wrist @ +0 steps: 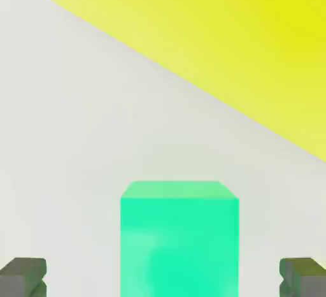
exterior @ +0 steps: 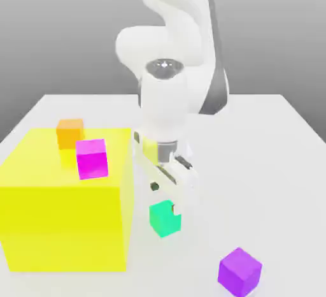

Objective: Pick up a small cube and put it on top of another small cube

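Clearly the gripper (exterior: 173, 195) hangs wide open over the teal cube (exterior: 165, 218), just beside the yellow block (exterior: 63, 219), fingers (wrist: 23, 276) straddling it for a grasp.

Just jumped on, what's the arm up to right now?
The arm's gripper is down at the small teal-green cube, which sits on the white table beside the big yellow block. The jaws are open on either side of the cube, not yet closed. The violet cube sits apart on the table.
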